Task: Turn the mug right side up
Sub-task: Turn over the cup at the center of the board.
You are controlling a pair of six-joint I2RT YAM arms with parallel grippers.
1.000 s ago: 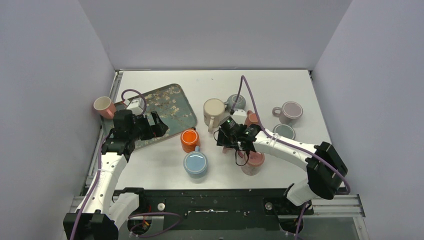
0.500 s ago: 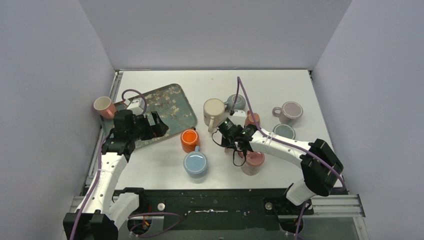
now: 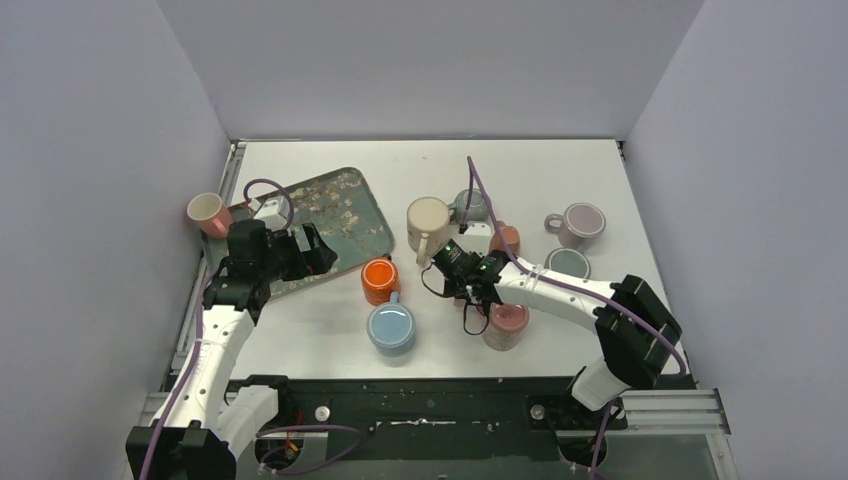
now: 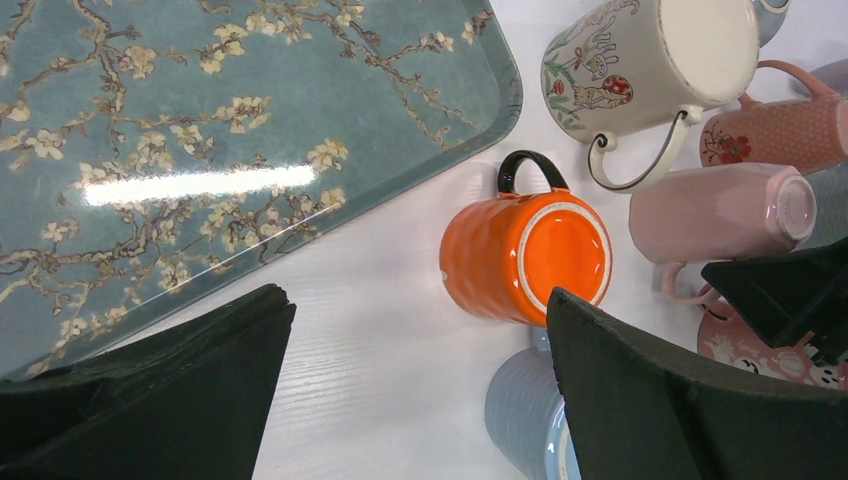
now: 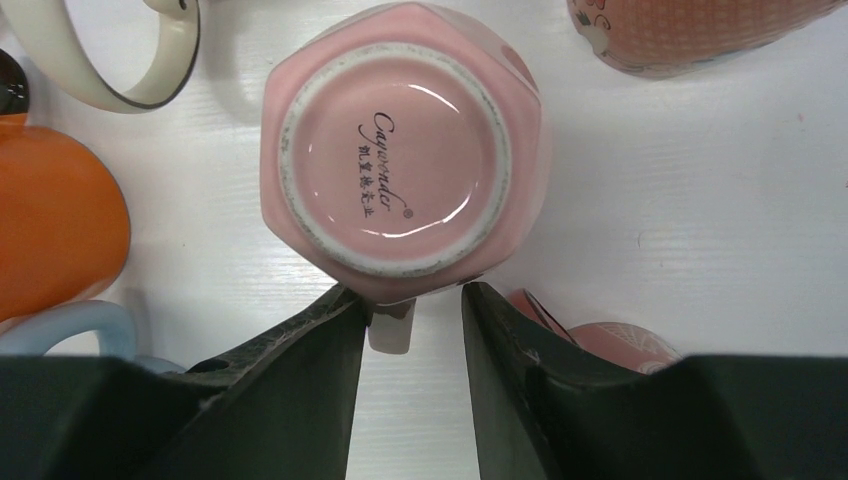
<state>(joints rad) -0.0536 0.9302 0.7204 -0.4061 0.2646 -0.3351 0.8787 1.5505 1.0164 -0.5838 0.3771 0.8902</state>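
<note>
Inverted pink mug point(image 5: 392, 160) on tabletop point(image 5: 700, 200), base up, long axis vertical, just beside orange mug point(image 5: 55, 225). Its handle point(image 5: 390, 330) sits between right fingers point(image 5: 300, 390), narrowly parted, not clamped. Farther from orange mug: left fingers point(image 4: 170, 390), wide, empty.

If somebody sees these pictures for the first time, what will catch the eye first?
The pink mug standing upside down mid-table, its printed base up, with the right gripper open around its handle. Next, the blue floral tray at the left, with the open left gripper above its edge.
</note>
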